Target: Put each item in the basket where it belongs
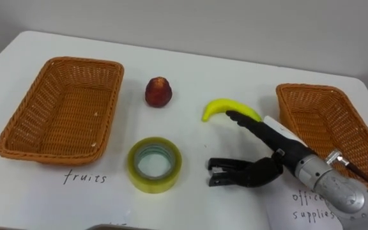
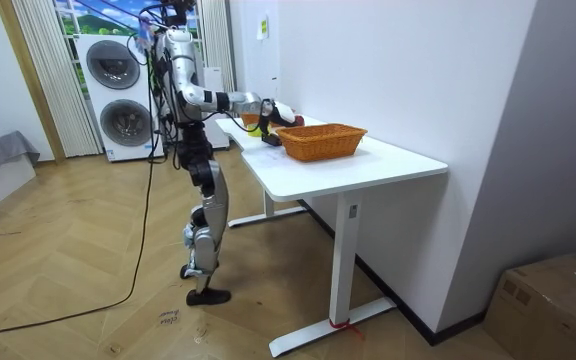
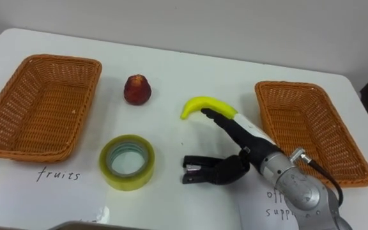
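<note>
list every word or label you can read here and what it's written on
"fruits": handwritten on the white table, just in front of the left wicker basket.
"office supplies": handwritten on a white sheet in front of the right wicker basket; the robot's forearm hides the end of "office".
Tape roll: no text can be read.
Wall sign in the room view: too small to read.

Banana point(image 1: 222, 105), red fruit point(image 1: 158, 92) and tape roll point(image 1: 154, 164) lie between left basket point(image 1: 62, 108) and right basket point(image 1: 328, 121).
</note>
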